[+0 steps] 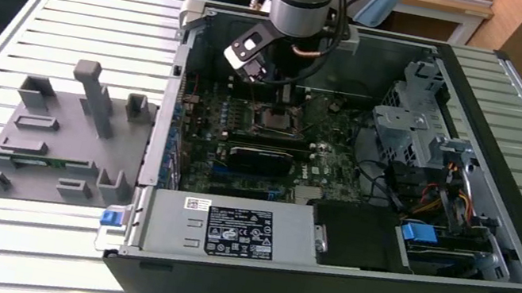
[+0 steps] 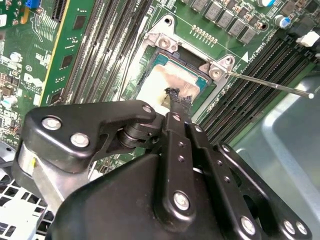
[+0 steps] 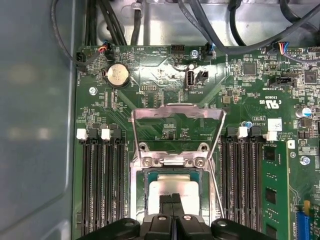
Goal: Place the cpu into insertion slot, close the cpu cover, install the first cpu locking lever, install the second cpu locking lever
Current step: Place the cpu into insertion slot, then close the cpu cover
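The cpu (image 3: 172, 187), a silver-grey square, lies flat in the insertion slot (image 3: 145, 192) on the green motherboard. My gripper (image 3: 171, 200) hangs straight over it with its two black fingers pressed together. In the second wrist view the gripper's (image 2: 176, 97) tips rest on the cpu's (image 2: 160, 82) face near one edge. The cpu cover (image 3: 177, 112), a silvery frame with a big window, stands swung back off the slot on its hinge. A thin locking lever (image 2: 270, 86) sticks out free beside the socket. In the exterior view the gripper (image 1: 284, 104) is low over the slot (image 1: 277, 120).
Rows of black memory slots (image 3: 102, 185) flank the socket on both sides. A long black card (image 1: 262, 155) lies just in front of it. The open case walls (image 1: 182, 60), cables and drive bays (image 1: 414, 133) surround the board. A grey fixture (image 1: 59, 135) sits at the exterior view's left.
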You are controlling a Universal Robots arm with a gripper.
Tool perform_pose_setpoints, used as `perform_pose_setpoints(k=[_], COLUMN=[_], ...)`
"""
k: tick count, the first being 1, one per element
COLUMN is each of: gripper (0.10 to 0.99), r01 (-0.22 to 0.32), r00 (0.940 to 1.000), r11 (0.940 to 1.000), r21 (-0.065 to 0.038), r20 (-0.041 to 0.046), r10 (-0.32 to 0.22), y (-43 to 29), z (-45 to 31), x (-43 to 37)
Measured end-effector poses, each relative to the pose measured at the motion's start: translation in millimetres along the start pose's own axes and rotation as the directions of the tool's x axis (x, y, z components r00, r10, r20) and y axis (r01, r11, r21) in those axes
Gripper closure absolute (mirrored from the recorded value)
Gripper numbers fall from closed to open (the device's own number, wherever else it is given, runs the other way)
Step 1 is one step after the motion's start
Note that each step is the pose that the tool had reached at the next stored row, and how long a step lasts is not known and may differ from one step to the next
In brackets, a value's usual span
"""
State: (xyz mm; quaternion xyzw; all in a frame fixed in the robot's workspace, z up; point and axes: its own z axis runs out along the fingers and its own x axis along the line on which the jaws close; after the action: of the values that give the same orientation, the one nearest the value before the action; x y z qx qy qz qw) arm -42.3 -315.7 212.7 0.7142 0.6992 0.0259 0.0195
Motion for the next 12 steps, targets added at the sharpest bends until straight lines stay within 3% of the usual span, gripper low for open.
perform_pose_setpoints(k=[12], gripper=[0.98], r01=[0.0], r00=[1.0], r11=[1.0], r21=[0.002], r20=[-0.0001], r10=[0.0], y=[0.4], z=[-6.3], x=[0.1])
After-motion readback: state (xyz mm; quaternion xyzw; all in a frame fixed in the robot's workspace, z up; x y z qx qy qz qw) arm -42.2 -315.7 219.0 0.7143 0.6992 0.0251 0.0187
